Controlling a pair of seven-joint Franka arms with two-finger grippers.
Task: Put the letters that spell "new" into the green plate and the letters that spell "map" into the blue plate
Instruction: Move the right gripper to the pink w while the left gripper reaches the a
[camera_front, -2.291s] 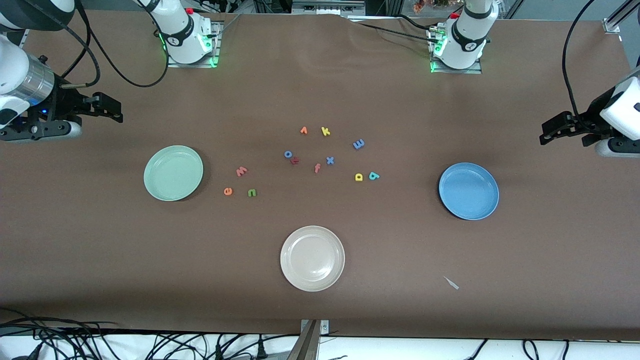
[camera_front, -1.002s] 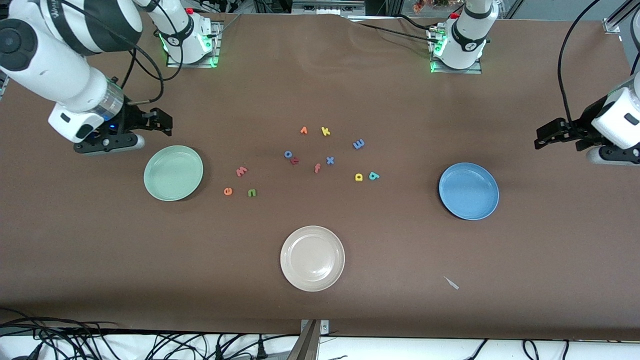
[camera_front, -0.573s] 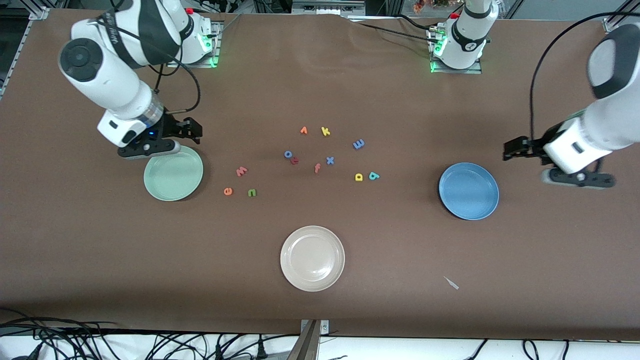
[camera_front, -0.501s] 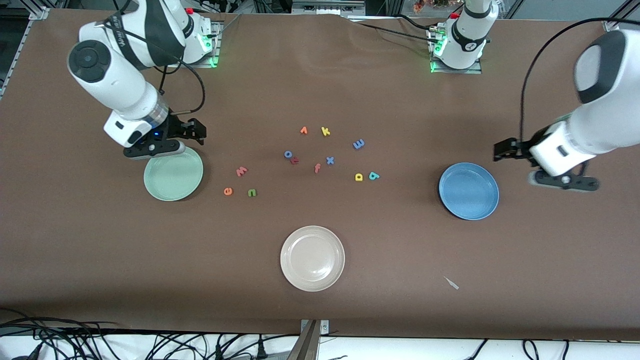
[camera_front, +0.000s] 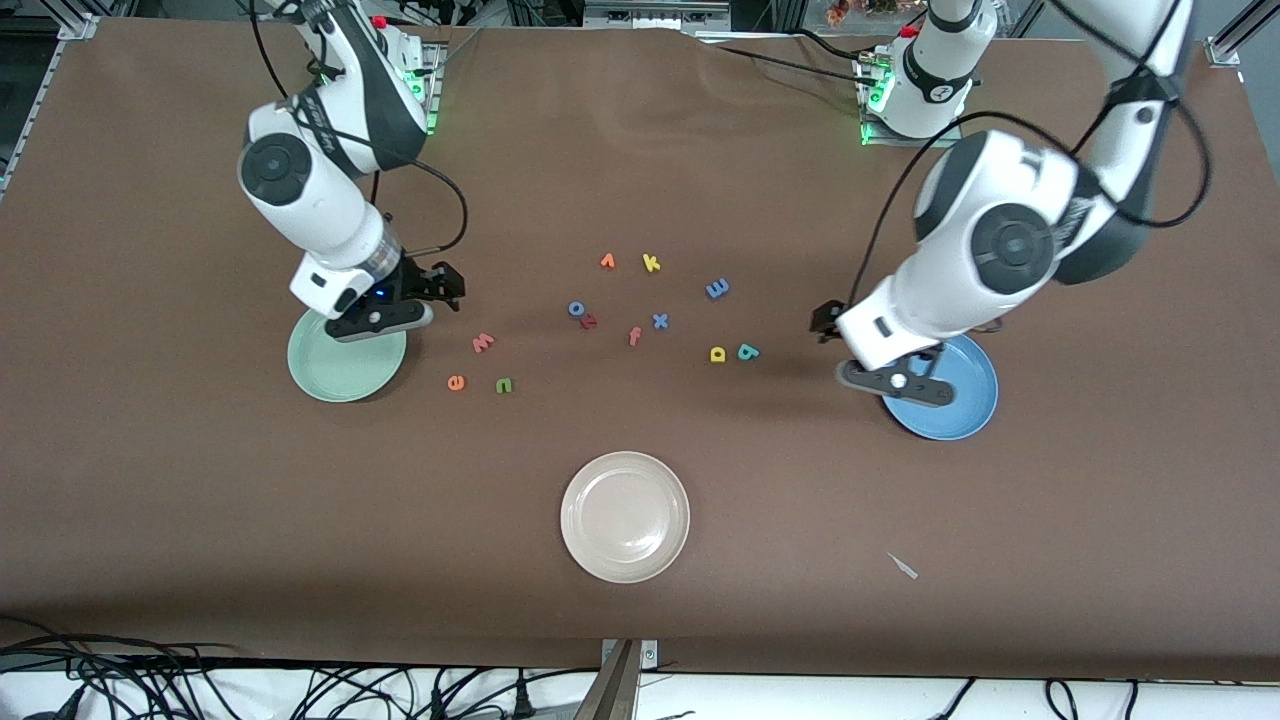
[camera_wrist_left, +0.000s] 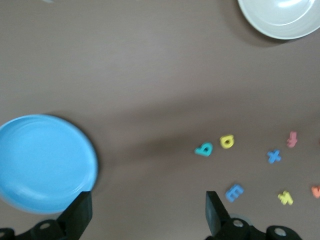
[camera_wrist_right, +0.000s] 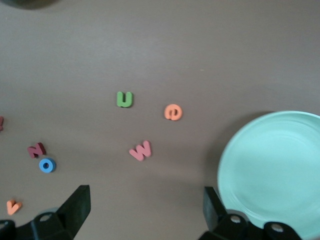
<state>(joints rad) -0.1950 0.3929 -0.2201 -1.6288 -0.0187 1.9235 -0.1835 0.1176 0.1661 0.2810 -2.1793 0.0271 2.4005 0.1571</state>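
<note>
Brown cloth table (camera_front: 640, 600), cables along the near edge, both plates still bare. We've got the green plate (camera_front: 335, 372) toward the right arm's end and the blue plate (camera_front: 955, 410) toward the left arm's end, cream plate (camera_front: 625, 517) nearer the camera between them.

Right gripper (camera_front: 440, 287) hangs over the table just beside the green plate's rim, jaws spread wide, nothing in them. Left gripper (camera_front: 830, 322) hangs by the blue plate's edge, jaws also spread, empty.

"new" set sits close together near the green plate: salmon w (camera_front: 483, 343), orange e (camera_front: 456, 382), green n (camera_front: 504, 385), none touching. "map" set: blue m (camera_front: 717, 288), yellow a (camera_front: 717, 354) and teal p (camera_front: 748, 351) just beside each other.

Step in hand, as we read it: both arms on approach for a first pick, nothing placed yet.

How we'd do it well:
- right takes the w first, it's the closest to the gripper; left takes the p, closest to its side
- a and p are tight, so we line the fingers up to straddle p only, not sweep a
- letters are flat foam, so go low to the cloth before closing
- steer clear of the decoy cluster mid-table, including the salmon f (camera_front: 634, 336) and yellow k (camera_front: 651, 263)
</note>
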